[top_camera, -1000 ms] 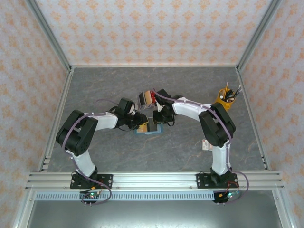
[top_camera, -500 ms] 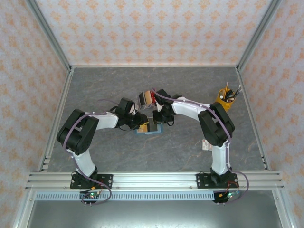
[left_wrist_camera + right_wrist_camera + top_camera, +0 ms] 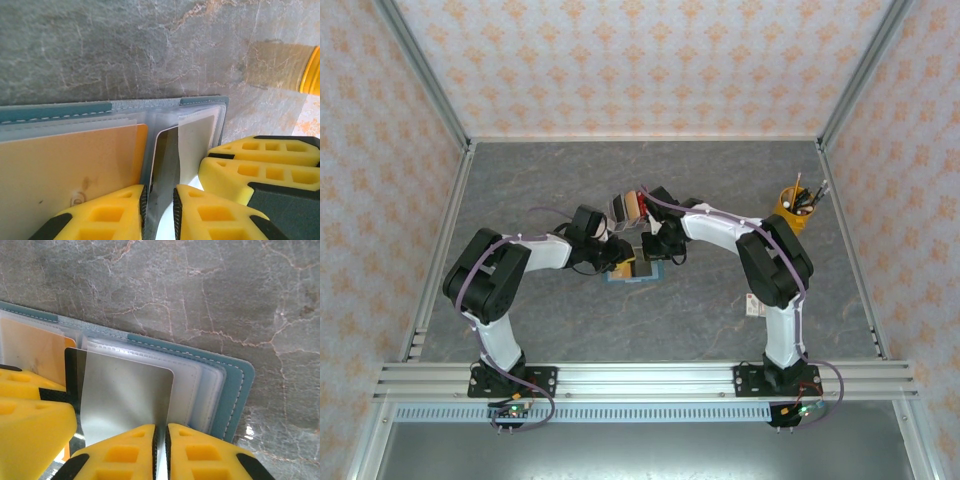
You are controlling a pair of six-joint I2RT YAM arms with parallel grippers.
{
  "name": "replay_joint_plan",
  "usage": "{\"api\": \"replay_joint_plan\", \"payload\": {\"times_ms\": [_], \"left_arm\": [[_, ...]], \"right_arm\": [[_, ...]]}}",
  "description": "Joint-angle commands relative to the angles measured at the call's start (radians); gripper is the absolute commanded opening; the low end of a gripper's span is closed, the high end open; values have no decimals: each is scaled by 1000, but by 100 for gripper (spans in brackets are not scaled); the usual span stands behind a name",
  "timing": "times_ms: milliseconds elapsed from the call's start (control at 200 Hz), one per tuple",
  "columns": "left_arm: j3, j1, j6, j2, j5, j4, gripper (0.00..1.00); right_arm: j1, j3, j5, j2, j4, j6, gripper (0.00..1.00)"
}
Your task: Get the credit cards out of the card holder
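You had the card holder lying open near the middle of the table, the tan card seated in its pocket, the left pincer closing on a dark card and the right pincer clenched on a grey card, neither apparently free yet.

Left arm rises from the near-left base, elbow out left, forearm reaching right to mid table. Right arm mirrors it, elbow out right, forearm reaching left. Wrists pitched down, the two heads almost touching. Left gripper fingers closing on the dark card. Right gripper fingers near-closed, pinching the grey card edge.
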Motion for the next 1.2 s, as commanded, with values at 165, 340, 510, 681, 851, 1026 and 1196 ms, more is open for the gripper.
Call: {"api": "replay_joint_plan", "payload": {"times_ms": [165,340,510,681,851,1026,1196], "left_arm": [[-3,-2,103,11,92,91,20],[-22,7,111,6,109,151,16],[-31,14,131,-4,87,122,11],[-58,22,151,-46,63,84,5],[-79,25,197,-137,-11,-57,0],[-82,25,256,-272,-146,-276,0],[-69,25,276,-438,-259,-452,0]], "right_arm": [[5,-10,56,56,-50,-8,14],[5,-12,56,56,-50,-4,13],[5,-13,61,53,-51,-1,14],[5,-13,84,53,-57,9,13],[6,-16,122,44,-67,19,14],[5,-25,139,14,-63,28,17],[5,-32,88,-52,-12,51,21]]}}
